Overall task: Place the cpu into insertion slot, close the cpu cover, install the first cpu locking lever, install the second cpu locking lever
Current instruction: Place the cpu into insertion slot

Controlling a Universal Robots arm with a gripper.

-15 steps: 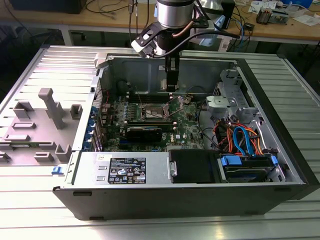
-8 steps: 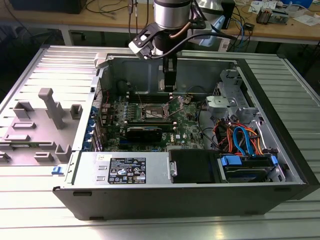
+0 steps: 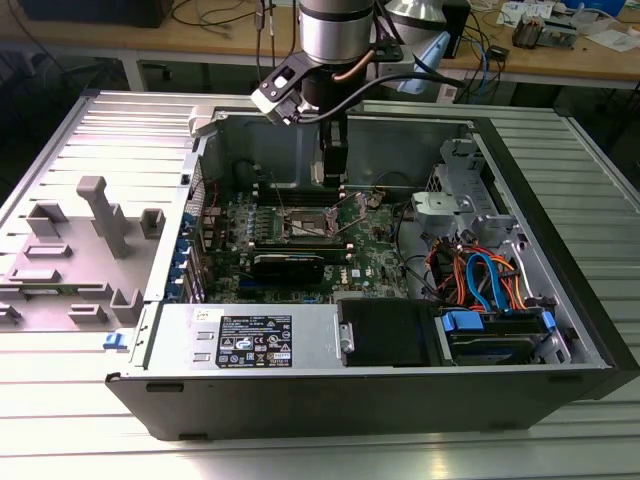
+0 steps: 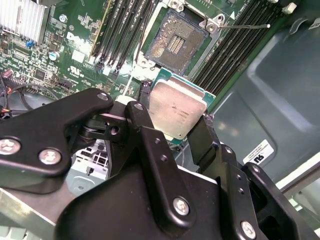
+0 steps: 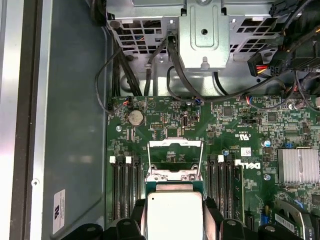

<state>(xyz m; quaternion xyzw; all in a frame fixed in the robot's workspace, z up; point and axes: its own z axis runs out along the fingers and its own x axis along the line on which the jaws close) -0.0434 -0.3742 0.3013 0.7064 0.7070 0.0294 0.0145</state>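
The gripper (image 4: 176,107) was clamped on two opposite edges of the cpu (image 4: 172,117), holding it flat in the air toward the far side of the case, just above the open insertion slot (image 4: 175,42), with the cpu cover (image 5: 175,143) raised.

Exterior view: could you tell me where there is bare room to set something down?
Bare: the ribbed table in front of the computer case. Crowded: the motherboard under the pincer gripping the cpu, and the cables beside it.
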